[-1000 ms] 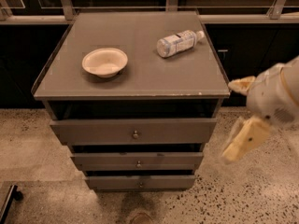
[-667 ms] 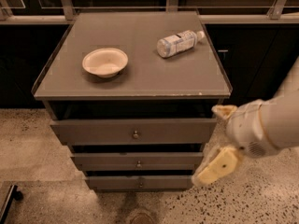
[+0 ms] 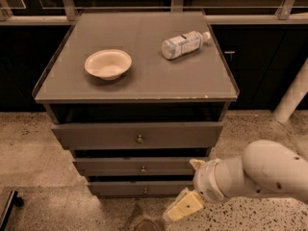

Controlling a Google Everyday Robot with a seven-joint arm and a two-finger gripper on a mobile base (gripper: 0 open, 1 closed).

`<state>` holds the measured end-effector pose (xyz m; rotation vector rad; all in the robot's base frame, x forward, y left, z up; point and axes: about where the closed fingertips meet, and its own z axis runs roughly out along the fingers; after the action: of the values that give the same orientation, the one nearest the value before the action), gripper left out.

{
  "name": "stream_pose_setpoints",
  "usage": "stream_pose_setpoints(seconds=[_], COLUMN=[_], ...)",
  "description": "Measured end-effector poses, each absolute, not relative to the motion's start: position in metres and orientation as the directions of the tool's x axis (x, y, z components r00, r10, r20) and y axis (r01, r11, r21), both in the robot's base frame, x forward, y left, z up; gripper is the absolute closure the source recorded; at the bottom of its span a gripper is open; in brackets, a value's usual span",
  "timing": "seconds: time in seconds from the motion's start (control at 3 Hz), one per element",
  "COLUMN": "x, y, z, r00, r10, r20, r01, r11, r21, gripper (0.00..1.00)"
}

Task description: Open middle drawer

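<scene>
The middle drawer is a wide grey-brown front with a small round metal knob at its centre. It lies between the taller top drawer and the narrow bottom drawer. My gripper is low in front of the right end of the middle and bottom drawers, right of the knob and apart from it. Its two cream fingers are spread apart and hold nothing. The white arm reaches in from the right.
On the cabinet top sit a white bowl and a plastic bottle lying on its side. A white post leans at the right. A dark object is at the lower left on the speckled floor.
The arm has moved left and down, from beside the cabinet's right side to in front of the lower drawers' right end. The drawers, bowl and bottle have not moved.
</scene>
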<state>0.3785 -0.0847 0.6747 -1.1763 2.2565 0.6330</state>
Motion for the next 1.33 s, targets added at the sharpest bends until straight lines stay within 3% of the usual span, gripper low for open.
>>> stream_pose_setpoints(seconds=[0.33, 1.33], x=[0.3959, 0.3973], y=[-0.0866, -0.0862], z=[0.6608, 0.6587], r00=[-0.505, -0.506], r10=[-0.566, -0.56], r20=[-0.652, -0.656], r01=[-0.818, -0.814], r11=[0.555, 0.561], r21=[0.152, 0.149], gripper=[0.18, 0.88])
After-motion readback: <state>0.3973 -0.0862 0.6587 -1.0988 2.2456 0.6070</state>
